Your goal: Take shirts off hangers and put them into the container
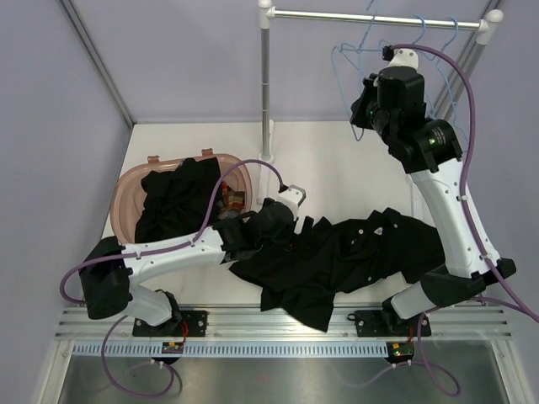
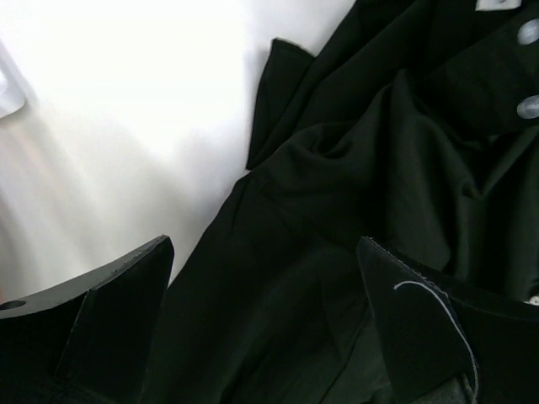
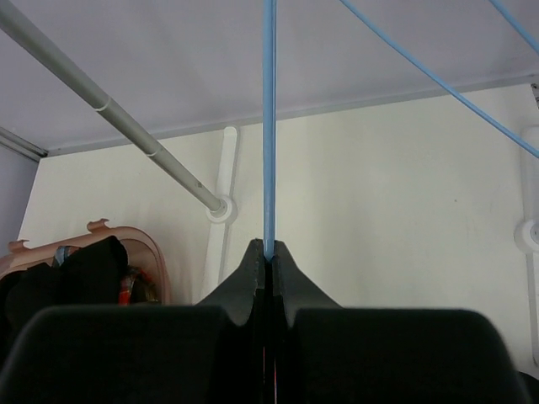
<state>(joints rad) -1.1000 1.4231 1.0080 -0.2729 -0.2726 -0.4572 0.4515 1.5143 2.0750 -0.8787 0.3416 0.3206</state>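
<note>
Low over black shirt (image 2: 354, 185), left tool (image 2: 263, 252) apart; right arm raised, right tool (image 3: 268, 251) clamped on hanger (image 3: 269, 126).

**Black cloth, blue wire, pink tub**

Centre right, a plain black shirt (image 1: 354, 252) lies on the white bench (image 1: 337, 160). At left, a second black shirt (image 1: 177, 198) and a red-orange plaid shirt (image 1: 229, 200) show in the translucent pinkish-brown container (image 1: 126, 202). Light-blue hangers (image 3: 269, 126) hang from a silver rail (image 1: 370, 17). The cables (image 1: 63, 284) are purple.

I see a white table (image 1: 337, 160) enclosed by pale lavender walls (image 1: 168, 59). A metal rail (image 1: 370, 17) with white end fittings spans the far side, on a vertical post (image 1: 266, 93). Lighting is even.
</note>
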